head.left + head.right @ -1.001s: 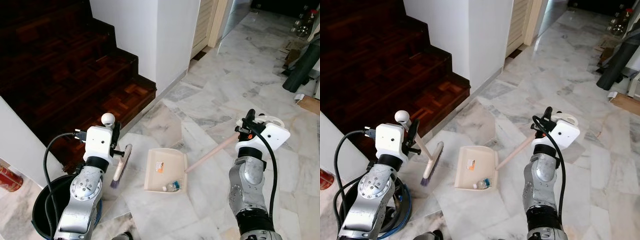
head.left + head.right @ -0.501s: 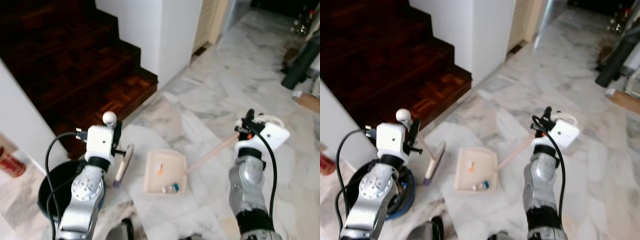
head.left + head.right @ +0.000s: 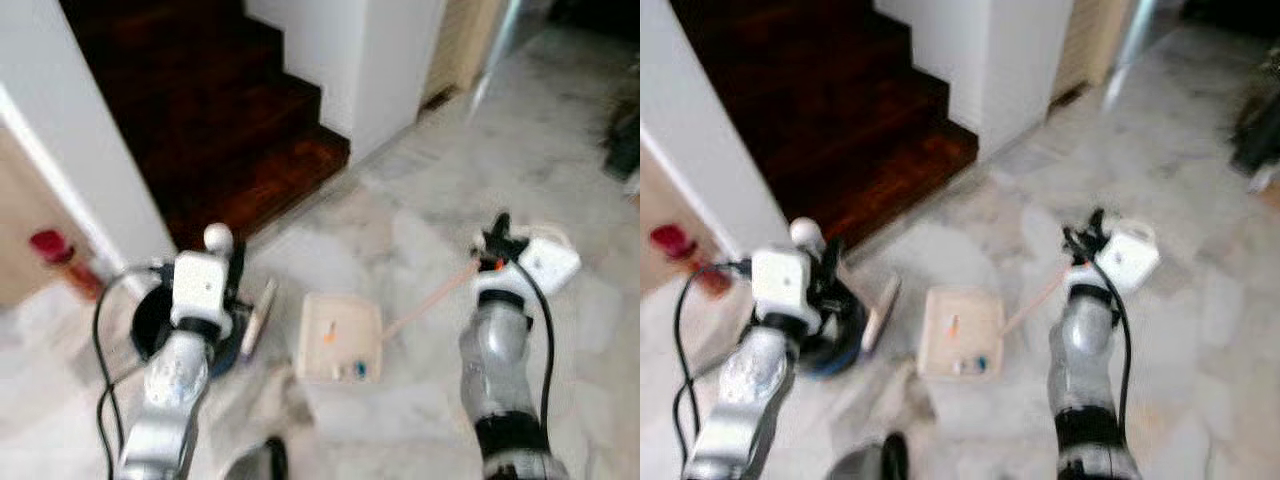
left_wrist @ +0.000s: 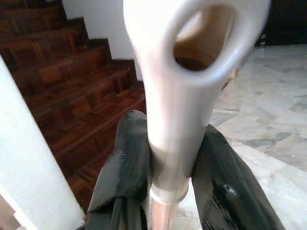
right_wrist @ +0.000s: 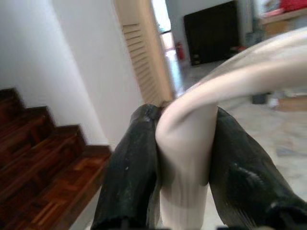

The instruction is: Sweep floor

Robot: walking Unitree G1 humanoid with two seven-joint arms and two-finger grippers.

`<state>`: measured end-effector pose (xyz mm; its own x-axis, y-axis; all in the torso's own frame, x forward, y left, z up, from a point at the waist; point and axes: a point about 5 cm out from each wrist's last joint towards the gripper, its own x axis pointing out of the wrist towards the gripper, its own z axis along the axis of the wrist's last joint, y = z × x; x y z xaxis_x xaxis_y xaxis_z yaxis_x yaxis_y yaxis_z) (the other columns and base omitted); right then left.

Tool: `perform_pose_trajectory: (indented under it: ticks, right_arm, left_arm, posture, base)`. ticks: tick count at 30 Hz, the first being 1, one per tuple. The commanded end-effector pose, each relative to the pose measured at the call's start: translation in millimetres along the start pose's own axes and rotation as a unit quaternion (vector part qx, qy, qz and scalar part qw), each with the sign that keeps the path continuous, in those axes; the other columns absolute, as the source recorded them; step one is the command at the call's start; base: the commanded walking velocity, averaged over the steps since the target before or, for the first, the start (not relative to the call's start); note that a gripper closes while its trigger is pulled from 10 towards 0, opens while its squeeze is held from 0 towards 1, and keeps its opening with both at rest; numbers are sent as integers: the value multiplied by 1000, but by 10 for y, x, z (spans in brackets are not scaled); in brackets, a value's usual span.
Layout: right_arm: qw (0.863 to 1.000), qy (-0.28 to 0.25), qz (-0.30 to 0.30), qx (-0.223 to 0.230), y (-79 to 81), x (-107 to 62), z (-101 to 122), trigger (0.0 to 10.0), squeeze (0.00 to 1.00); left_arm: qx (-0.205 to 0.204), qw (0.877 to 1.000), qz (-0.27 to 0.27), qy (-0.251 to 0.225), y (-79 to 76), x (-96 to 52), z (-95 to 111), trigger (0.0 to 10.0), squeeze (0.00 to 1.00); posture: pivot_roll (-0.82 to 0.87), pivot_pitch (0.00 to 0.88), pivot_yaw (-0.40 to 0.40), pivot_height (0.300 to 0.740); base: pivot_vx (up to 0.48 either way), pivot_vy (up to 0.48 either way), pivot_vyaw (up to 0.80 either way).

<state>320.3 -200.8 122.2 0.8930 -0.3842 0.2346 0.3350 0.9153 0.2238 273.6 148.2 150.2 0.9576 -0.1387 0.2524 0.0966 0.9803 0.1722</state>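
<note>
Left eye view: left end effector (image 4: 170, 177) clamped on broom (image 3: 256, 318); right end effector (image 5: 184, 177) clamped on dustpan (image 3: 340, 336) handle; dustpan rests on marble floor (image 3: 420, 200), broom at its nine o'clock.

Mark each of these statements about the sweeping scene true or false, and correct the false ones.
1. The left claw is clamped on the white plastic handle end of the small broom. True.
2. The cream plastic dustpan holds nothing. False: a few small bits of litter lie in it, one of them blue.
3. The right claw grips the pale looped handle of the dustpan. True.
4. The dark wooden staircase lies on the robot's right. False: it rises ahead and to its left.
5. The broom head rests between the dustpan and the black round bucket. True.
6. The floor is green carpet. False: it is pale marble tile.
</note>
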Motion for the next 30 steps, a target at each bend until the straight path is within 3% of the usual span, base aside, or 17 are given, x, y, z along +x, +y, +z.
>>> perform_pose_trajectory:
  ticks: [1,11,22,30]
  right_arm:
    - [1000,-29,0,12,44,70,129,10000,0]
    - [1000,-25,-4,9,47,74,123,10000,0]
    - [1000,-20,-3,8,52,72,110,10000,0]
    - [1000,-17,-2,10,55,74,107,10000,0]
  left_arm:
    - [3,999,-4,-34,4,33,130,10000,0]
    - [1,999,-6,-33,4,24,124,10000,0]
    - [-10,1000,-1,-21,13,15,95,10000,0]
    - [-14,1000,1,-17,16,14,87,10000,0]
  posture:
    - [127,108,-37,740]
    - [130,112,-39,740]
    - [129,117,-41,740]
    - [127,120,-45,740]
  base:
    - [-289,0,0]
    - [-273,0,0]
    - [0,0,0]
    - [0,375,0]
